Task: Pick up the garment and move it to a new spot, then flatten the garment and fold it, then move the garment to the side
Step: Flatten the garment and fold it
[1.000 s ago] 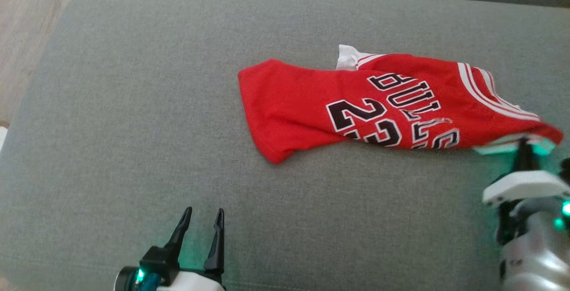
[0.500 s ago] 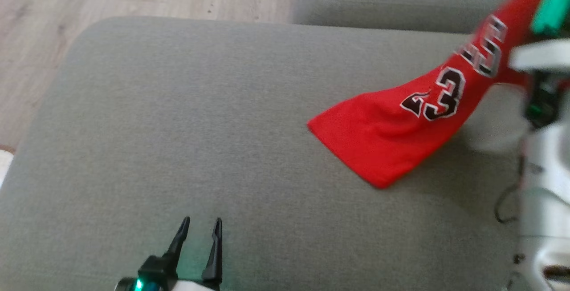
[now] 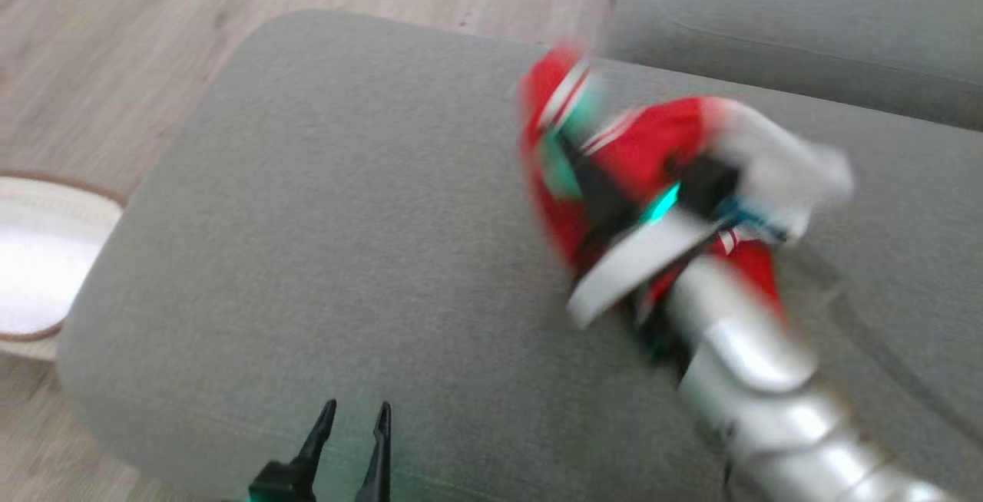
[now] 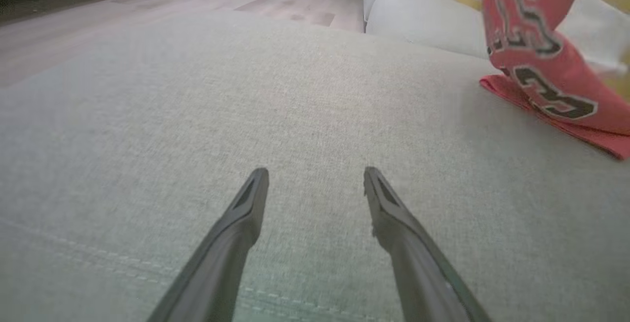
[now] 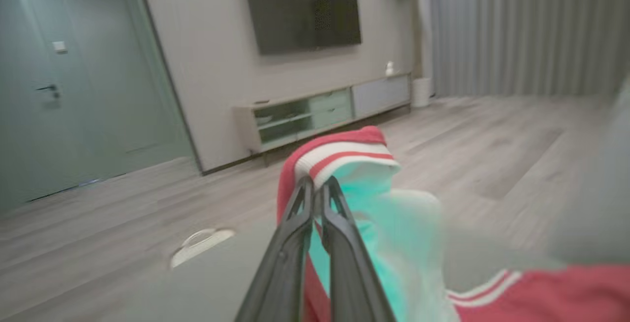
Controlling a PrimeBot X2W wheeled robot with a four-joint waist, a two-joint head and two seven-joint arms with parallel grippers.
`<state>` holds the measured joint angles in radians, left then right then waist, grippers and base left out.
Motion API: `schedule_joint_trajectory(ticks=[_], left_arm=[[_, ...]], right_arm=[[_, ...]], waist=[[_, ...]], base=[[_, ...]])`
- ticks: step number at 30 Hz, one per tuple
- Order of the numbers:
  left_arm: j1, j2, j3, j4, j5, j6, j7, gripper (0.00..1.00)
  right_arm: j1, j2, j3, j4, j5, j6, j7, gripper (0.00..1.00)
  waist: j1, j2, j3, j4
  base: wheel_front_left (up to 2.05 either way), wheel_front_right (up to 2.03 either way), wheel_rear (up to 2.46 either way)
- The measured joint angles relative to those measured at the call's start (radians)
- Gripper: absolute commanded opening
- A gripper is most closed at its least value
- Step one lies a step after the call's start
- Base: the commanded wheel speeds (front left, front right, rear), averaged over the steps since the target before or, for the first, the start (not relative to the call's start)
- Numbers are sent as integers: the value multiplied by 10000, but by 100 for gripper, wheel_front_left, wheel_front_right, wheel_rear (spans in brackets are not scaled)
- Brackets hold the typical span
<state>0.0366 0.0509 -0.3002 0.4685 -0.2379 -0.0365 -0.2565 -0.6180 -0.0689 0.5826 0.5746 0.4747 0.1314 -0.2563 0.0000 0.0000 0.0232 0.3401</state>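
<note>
Pinching the red garment (image 5: 339, 140) by its striped trim, the right gripper (image 5: 317, 184) holds it up above the grey cushion (image 4: 197, 90), lower end resting there. The left gripper (image 4: 315, 177) hovers low, fingers spread, well apart from it.

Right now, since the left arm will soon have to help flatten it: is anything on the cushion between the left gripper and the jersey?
Nothing visible. Bare grey cushion runs from the open left gripper to the red jersey, which the right gripper holds by its striped trim, partly lifted.
</note>
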Motion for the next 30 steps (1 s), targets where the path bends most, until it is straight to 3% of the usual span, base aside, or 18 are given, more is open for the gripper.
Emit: schedule_joint_trajectory(ticks=[1,5,9,14,22,30], left_arm=[[47,0,-4,35,0,0,0,100],[166,2,-21,115,-2,0,0,100],[163,2,84,98,-4,27,0,100],[163,2,127,-12,-121,69,0,100],[86,2,88,-236,-178,104,0,100],[-145,2,-69,-259,-178,102,0,100]], right_arm=[[247,-2,761,4,566,0,0,100],[812,44,2500,-215,2213,0,10,100],[775,77,2441,73,2364,0,10,100],[1137,-4,786,1160,1417,0,10,100],[2203,-771,-2606,2497,-207,0,10,100],[1745,-581,-3850,3091,-807,0,10,100]], waist=[[0,0,12,121],[-1,0,83,398],[0,0,95,191],[0,0,58,-277],[0,0,212,-913],[1,0,543,-744]], base=[[0,0,0],[0,0,0],[0,0,0],[0,0,0],[0,0,0],[0,0,0]])
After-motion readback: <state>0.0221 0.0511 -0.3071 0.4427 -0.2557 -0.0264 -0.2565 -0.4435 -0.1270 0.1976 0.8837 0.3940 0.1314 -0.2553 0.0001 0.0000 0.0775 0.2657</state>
